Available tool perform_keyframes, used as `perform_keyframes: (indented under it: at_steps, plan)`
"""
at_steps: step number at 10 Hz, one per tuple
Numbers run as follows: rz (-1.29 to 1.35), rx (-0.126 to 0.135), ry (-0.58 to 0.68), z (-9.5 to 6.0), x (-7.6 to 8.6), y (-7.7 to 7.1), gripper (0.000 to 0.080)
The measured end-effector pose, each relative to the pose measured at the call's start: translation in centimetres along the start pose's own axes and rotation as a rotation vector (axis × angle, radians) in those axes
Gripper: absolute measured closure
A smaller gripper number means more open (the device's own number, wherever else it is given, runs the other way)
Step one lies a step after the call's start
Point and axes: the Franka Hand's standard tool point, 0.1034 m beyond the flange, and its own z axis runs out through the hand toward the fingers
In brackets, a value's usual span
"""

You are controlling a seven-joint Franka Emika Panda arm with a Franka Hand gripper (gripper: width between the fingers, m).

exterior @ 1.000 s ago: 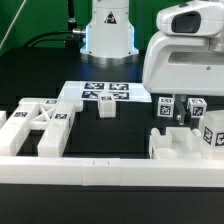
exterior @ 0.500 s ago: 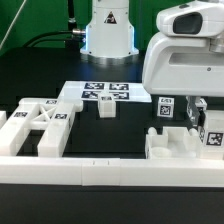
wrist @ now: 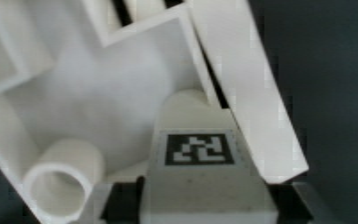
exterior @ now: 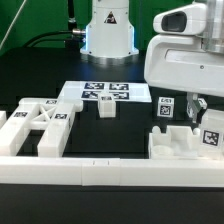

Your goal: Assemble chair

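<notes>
While it sits to the exterior view's right of the flat white marker board, the end effector is clamped on a chunky white tagged block.

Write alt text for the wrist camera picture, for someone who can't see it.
The pincer grips a tapering white chair piece bearing a square black-and-white tag. Beyond it, a larger white chair part with a round hollow peg lies on the black table.
</notes>
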Motion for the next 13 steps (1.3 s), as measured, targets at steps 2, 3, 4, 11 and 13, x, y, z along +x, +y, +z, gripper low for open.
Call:
perform_keyframes:
  at_steps: [2,3,4,11,13]
  plan:
    - [0.266,0.001,0.000,0.02,-0.27,-0.29,0.0512]
    - [0.357,-0.004,-0.005,0.03,-0.30,-0.29,0.0512]
    - [0.493,-0.008,-0.016,0.02,-0.19,-0.32,0.0512]
    - [0.550,-0.002,-0.012,-0.05,-0.12,-0.61,0.0174]
    - [0.294,-0.002,-0.010,0.00,-0.17,-0.57,0.0151]
